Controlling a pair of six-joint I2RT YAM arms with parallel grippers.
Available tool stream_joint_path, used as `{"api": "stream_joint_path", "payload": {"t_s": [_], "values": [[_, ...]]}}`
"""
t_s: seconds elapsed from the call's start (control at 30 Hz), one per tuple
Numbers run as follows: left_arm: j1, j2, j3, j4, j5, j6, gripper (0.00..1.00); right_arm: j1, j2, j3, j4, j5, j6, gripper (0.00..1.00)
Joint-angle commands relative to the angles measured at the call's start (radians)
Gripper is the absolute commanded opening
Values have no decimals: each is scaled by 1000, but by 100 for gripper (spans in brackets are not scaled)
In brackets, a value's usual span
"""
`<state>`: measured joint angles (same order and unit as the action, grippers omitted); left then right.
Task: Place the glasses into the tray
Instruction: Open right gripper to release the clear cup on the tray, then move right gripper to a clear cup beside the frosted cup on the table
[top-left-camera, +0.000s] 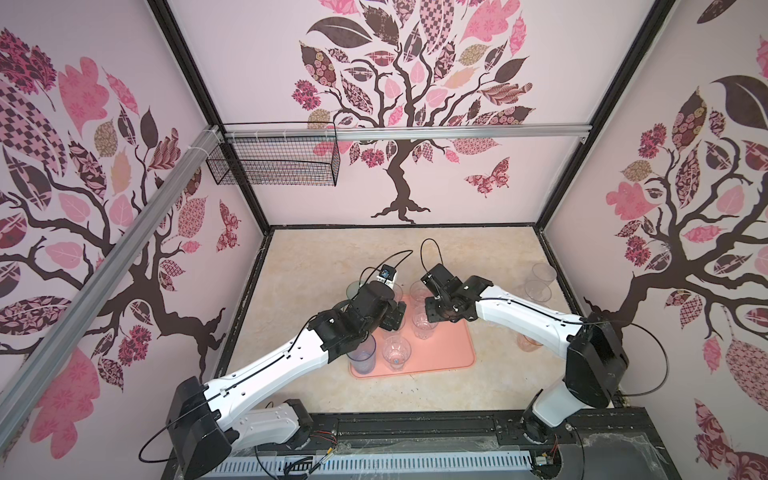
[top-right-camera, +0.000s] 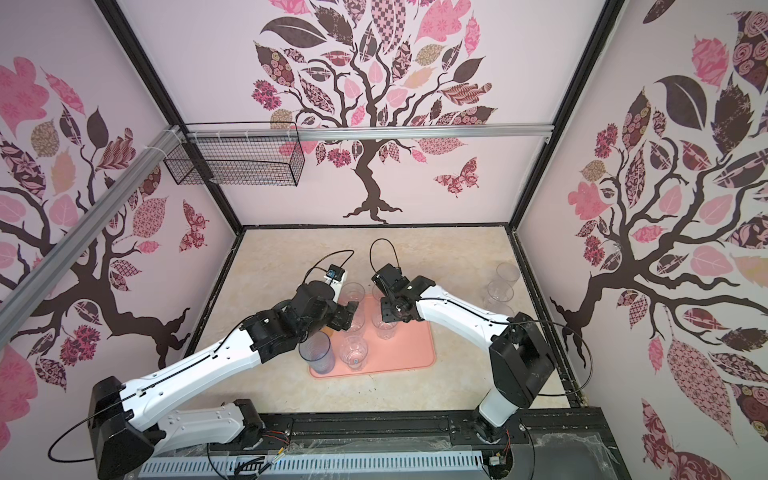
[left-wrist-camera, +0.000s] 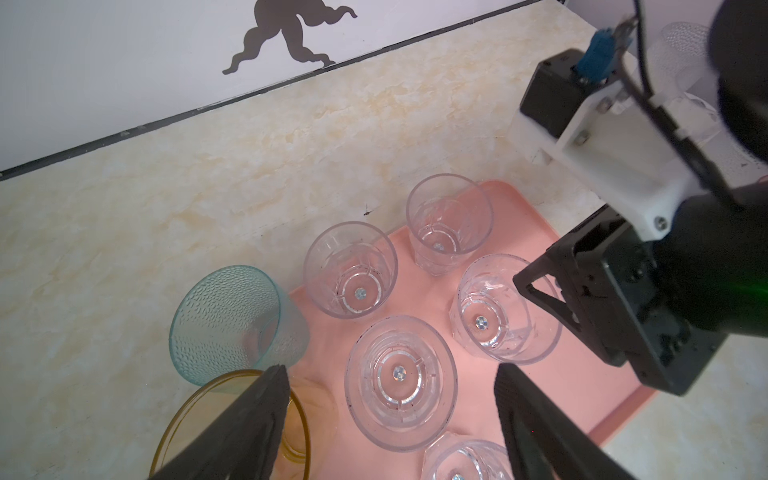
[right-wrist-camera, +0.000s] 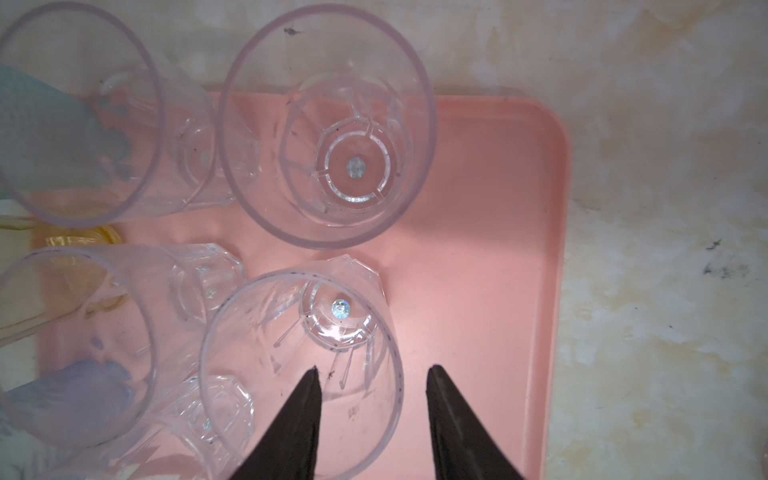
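1. Right gripper (right-wrist-camera: 372, 372) released: jaws parted astride the near wall of a clear tumbler (right-wrist-camera: 291, 332), with no pad contact on either side. Looks like a drop-off just completed.
2. Set upright on the tray (right-wrist-camera: 478, 249) next to the bare right half, probably to keep the rows tight and leave room for the rest.
3. Left gripper (left-wrist-camera: 390, 368) released too: jaws wide, hovering above a second clear tumbler (left-wrist-camera: 401, 415) with clearance on both sides. One finger (left-wrist-camera: 249, 428) overlaps the rim of the amber tumbler (left-wrist-camera: 199, 411). Nothing grasped.
4. Packed on the tray's left half: a blue tumbler (top-left-camera: 361, 353) at the near-left corner, with clear ones in rows beside it. Teal tumbler (left-wrist-camera: 232, 320) at the far-left corner; cannot tell whether its base sits on the tray or on the table.
5. Still off the tray: two clear tumblers by the right wall (top-left-camera: 543, 272) (top-left-camera: 537, 291), and a pinkish-orange tumbler (top-left-camera: 528, 343) just in front of them, partly hidden by the right arm.
6. Judging well past halfway; the leftovers fall to the right arm, being nearest.
7. Risk: crowded left half. Any drop of the left jaws could clip the amber rim.
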<state>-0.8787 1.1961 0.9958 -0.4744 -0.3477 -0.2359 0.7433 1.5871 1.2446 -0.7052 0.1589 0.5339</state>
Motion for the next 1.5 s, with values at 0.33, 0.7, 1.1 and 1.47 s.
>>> {"api": "stream_joint_path", "payload": {"t_s": [0.33,0.7,1.1,1.47], "values": [[-31,88,77,75,148,43,81,-182,-277,-61,-89,0,-32,51],[-121,328,232,122,195,233,82,-486,-269,-121,8,61,-31,53],[-121,329,203,161,161,329,84,-764,-202,-144,153,92,65,57],[-105,295,139,194,119,372,86,-790,-21,-73,163,159,79,57]]}}
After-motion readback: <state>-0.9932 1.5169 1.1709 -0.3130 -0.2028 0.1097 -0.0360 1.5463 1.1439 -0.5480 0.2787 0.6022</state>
